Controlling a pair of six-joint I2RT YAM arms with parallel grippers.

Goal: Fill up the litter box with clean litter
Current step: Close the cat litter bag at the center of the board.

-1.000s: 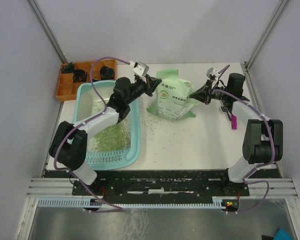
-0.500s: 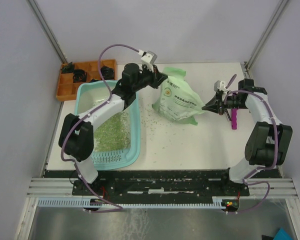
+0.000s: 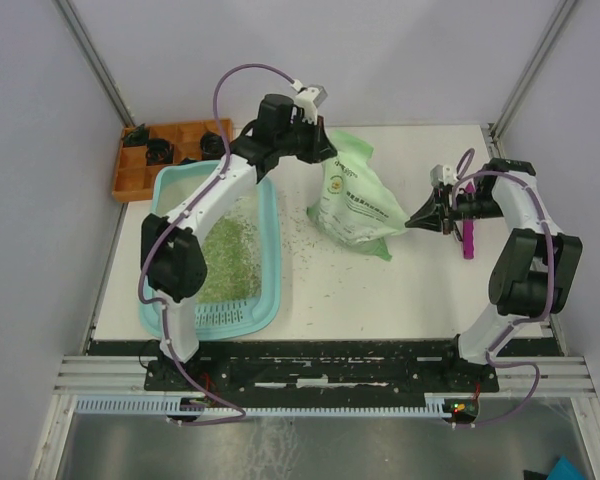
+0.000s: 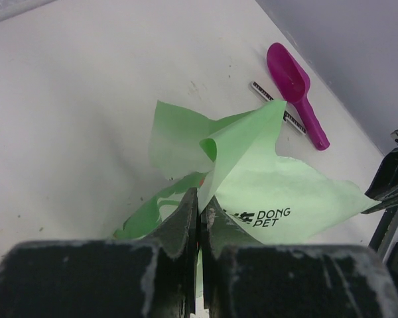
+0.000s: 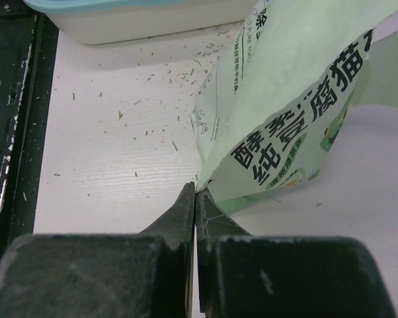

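Left hand [image 3: 326, 156]: fingers pressed together, pinching the upper open edge of the light green printed bag [image 3: 356, 200]; in the left wrist view a fold of green film runs down between the closed fingertips [image 4: 199, 199]. Right hand [image 3: 411, 220]: fingers likewise pressed together, nipping the bag's lower corner on the side toward the table's right edge, as the right wrist view shows at the fingertips [image 5: 195, 193]. The bag is stretched between the two hands, near the middle of the table's far half, its mouth toward the far edge. Litter box [image 3: 277, 270]: teal tub standing along the left edge of the table [image 3: 400, 290], ribbed ledge at its near end. Litter [image 3: 225, 255]: pale green granules spread over the box floor, thickest in the near half; stray grains scattered on the table between box and bag. Magenta scoop [image 3: 468, 243]: lying near the right edge. Orange tray [image 3: 130, 185]: at the far left corner, just beyond the box.
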